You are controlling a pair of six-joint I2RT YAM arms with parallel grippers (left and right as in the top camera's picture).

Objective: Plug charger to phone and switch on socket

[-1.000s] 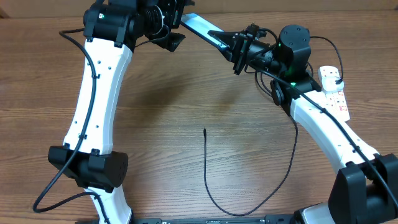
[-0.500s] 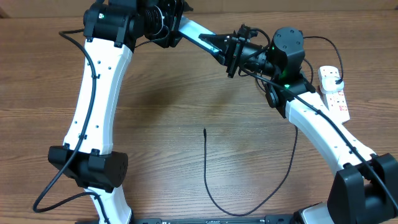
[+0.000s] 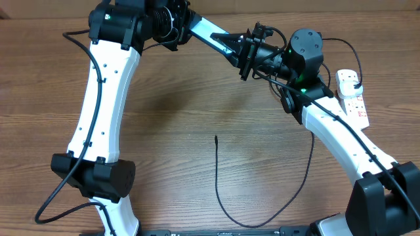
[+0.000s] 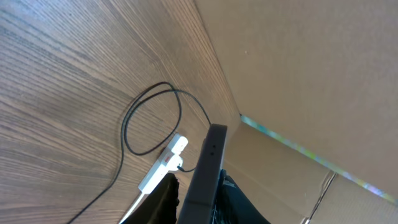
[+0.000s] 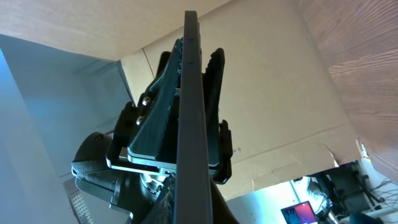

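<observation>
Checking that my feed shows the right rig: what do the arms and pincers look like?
The left arm and right arm both have white links with bulky black joints, and a thin black cable runs along each. A green light glows on a black joint of the right arm. The left pincer and right pincer are black.

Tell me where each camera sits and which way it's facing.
Overhead: above the wooden table, facing down at a slant; white left arm and right arm show.
Left wrist: behind the left claw, seen at bottom, facing across the table to the white power strip.
Right wrist: behind the right claw, seen at bottom, facing the left claw along the slim blue-screened smartphone.
Shared: both wrist views show that smartphone edge-on.
</observation>
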